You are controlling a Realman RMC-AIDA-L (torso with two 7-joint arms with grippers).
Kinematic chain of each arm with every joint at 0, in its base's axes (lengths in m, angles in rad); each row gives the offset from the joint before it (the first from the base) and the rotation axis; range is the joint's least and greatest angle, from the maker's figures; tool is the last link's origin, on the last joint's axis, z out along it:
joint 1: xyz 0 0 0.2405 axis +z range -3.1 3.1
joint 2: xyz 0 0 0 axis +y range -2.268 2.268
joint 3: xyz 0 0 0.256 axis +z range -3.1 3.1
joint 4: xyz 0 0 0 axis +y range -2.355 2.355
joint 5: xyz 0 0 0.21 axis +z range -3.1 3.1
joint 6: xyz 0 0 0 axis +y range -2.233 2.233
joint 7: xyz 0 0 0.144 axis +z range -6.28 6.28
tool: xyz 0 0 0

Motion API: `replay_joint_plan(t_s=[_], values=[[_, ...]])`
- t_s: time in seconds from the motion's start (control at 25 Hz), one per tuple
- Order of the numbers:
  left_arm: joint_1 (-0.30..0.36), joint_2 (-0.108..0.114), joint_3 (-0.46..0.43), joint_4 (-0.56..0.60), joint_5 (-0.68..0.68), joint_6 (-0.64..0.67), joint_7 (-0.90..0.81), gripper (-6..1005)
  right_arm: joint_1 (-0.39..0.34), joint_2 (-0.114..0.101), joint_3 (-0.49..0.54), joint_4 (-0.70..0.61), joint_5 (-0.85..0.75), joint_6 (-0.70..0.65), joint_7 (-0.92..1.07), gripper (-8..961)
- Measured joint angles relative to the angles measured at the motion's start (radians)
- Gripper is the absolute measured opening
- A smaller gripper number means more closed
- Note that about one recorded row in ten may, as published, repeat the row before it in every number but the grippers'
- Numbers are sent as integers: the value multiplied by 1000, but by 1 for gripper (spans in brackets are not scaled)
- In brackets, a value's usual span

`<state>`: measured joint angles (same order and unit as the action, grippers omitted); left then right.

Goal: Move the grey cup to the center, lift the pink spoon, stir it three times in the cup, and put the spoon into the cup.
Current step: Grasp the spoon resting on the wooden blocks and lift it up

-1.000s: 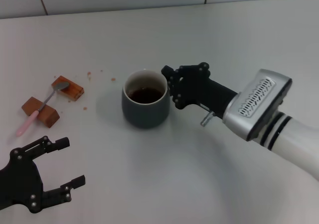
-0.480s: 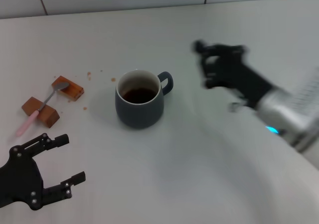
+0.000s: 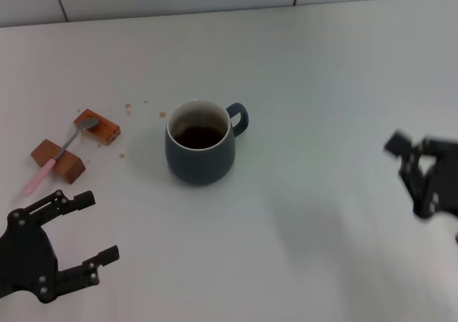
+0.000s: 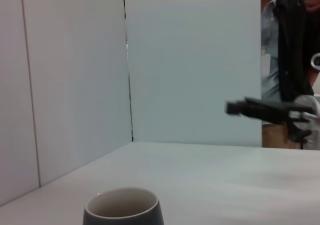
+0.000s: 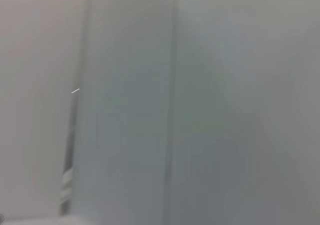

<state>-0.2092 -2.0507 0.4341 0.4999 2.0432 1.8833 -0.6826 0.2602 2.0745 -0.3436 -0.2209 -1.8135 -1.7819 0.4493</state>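
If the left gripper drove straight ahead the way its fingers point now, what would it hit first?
Probably the grey cup: the left wrist view looks along the gripper's heading and shows the cup's rim low and ahead. The open left gripper sits near the table's front, the pink spoon off to its side. Height is unclear, so it may pass over.

- The right wrist view shows only a pale wall [image 5: 210, 105], heavily smeared.
- Two darker seams run up and down across the wall: one [image 5: 75, 135] and a second [image 5: 170, 110] beside it, well apart from each other.
- A short bright streak [image 5: 75, 90] lies just beside the first seam.
- No cup, spoon or fingers can be made out here.
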Motion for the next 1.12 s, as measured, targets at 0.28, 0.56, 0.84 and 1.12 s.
replay_joint_plan(t_s=[0.28,0.56,0.84,1.12], values=[[5,-4,1,0,3,2,0,811,-37,0,-42,-76,-193,24,90,37],[5,-6,6,-6,6,2,0,811,-28,3,-41,-78,-248,94,113,139],[10,-6,7,-6,7,8,0,810,-22,5,-57,-75,-250,107,115,436],[14,-6,8,-6,5,10,0,810,-23,6,-59,-76,-251,107,116,675]])
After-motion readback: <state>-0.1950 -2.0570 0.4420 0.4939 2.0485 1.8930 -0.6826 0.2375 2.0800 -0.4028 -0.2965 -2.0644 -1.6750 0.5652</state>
